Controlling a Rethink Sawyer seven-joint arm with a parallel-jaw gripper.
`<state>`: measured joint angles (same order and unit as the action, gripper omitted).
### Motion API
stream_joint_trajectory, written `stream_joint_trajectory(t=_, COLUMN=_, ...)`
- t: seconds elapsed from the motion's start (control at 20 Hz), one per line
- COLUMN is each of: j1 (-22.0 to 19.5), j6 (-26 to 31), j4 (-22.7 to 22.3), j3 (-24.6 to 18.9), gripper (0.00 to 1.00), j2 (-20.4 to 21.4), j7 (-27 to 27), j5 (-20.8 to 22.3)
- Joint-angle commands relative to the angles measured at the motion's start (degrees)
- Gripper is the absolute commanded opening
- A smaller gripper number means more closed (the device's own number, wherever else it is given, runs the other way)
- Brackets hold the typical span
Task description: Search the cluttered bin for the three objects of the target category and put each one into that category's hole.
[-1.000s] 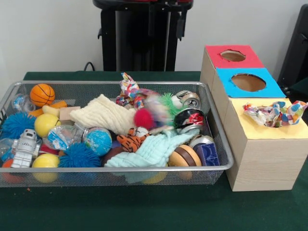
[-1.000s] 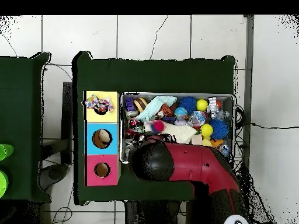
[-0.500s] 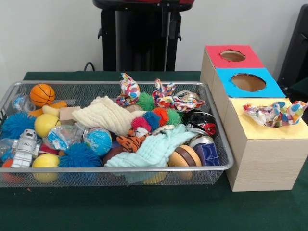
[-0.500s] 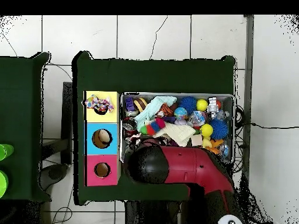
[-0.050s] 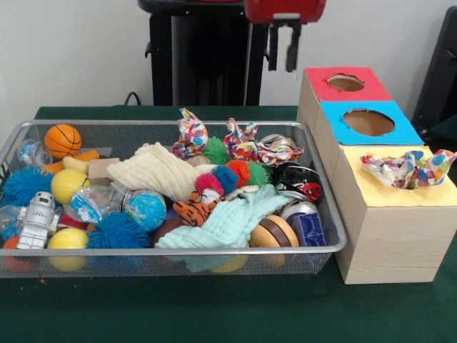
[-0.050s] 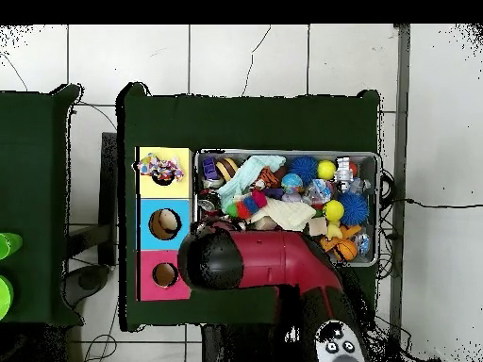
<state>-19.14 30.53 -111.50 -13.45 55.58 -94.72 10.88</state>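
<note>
The hand hangs empty, high above the far right corner of the mesh bin, its two fingers a little apart with nothing between them. A patterned fabric toy already lies over the hole of the yellow box, forward and to the right of the hand. Two matching fabric toys and lie in the bin below and left of the hand, beside the pompom string.

Judgement: one of three items delivered; the search step is in hand. The next move calls for a descent onto a fabric toy, clear of the pompoms.

Half a second ago the hand was at the top edge of the front view; it has since swung toward the boxes.
</note>
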Motion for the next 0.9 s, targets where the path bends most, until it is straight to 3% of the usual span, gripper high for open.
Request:
stream_joint_trajectory(t=0.05, j1=1.74, j6=-5.15, j4=0.97, j3=-2.12, gripper=1.0, j2=-7.18, j7=-6.1, j5=1.52)
stream_joint_trajectory(t=0.3, j1=6.03, j6=-9.25, j4=1.81, j3=4.19, gripper=1.0, j2=-12.28, j7=-8.09, j5=6.04)
stream_joint_trajectory(t=0.9, j1=11.22, j6=-20.62, j4=-3.35, j3=14.8, gripper=1.0, j2=-20.9, j7=-9.46, j5=12.99)
